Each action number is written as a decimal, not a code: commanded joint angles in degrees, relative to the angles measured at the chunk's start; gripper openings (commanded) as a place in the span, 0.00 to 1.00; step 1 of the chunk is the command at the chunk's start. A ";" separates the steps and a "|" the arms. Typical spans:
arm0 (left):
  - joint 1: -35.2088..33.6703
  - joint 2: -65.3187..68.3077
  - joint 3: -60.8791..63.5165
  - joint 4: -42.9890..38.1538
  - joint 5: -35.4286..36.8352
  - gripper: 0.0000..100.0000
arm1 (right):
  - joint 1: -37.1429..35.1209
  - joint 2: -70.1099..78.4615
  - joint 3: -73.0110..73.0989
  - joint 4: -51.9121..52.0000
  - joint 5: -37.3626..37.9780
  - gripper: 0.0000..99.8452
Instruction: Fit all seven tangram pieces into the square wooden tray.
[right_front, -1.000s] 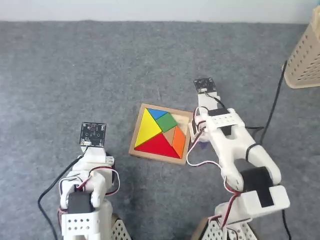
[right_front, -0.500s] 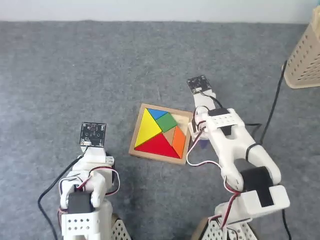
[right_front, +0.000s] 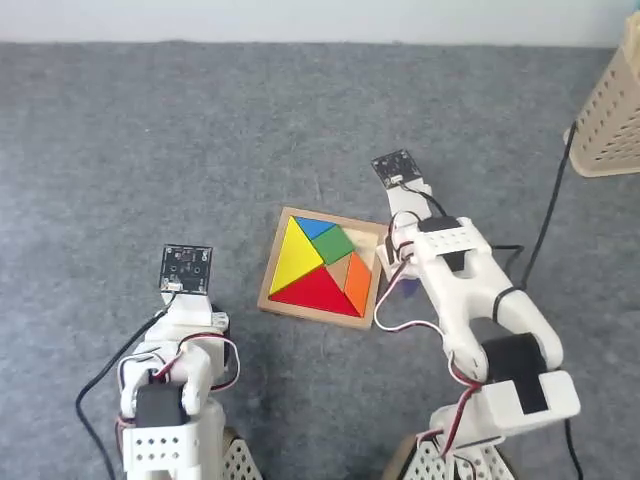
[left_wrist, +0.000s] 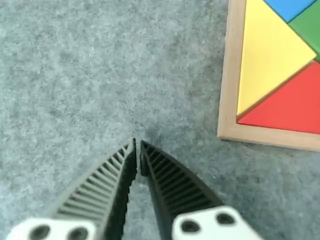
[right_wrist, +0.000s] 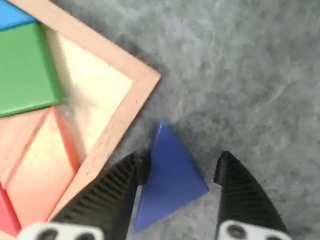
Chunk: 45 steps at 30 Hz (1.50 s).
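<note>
The square wooden tray (right_front: 276, 233) lies in the middle of the carpet, holding yellow (right_front: 293, 258), red (right_front: 318, 289), green (right_front: 335, 243), blue (right_front: 314, 227) and orange (right_front: 358, 283) pieces. Bare wood (right_wrist: 92, 92) shows in its corner by the green piece (right_wrist: 22, 72). A dark blue triangle (right_wrist: 167, 175) lies flat on the carpet just outside the tray's rim (right_wrist: 125, 115). My right gripper (right_wrist: 177, 172) stands open astride that triangle, one finger on each side. My left gripper (left_wrist: 137, 146) is shut and holds nothing, low over the carpet near the tray's corner (left_wrist: 227, 131).
A perforated beige basket (right_front: 610, 110) stands at the far right edge. A black cable (right_front: 548, 215) runs along the carpet to the right of the right arm. Grey carpet (right_front: 150, 140) spreads open behind and left of the tray.
The right arm's wrist has turned and shifted slightly left toward the tray. The left arm has kept still.
</note>
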 joint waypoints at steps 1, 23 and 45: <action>0.26 -1.05 -0.57 0.35 -0.18 0.02 | 0.92 -1.10 -0.44 1.63 -1.32 0.21; 0.26 -1.05 -0.57 0.35 -0.18 0.02 | 3.65 -1.19 -0.53 3.82 -1.49 0.13; 0.26 -1.05 -0.57 0.35 -0.18 0.02 | 3.74 -13.93 0.26 11.12 -4.22 0.17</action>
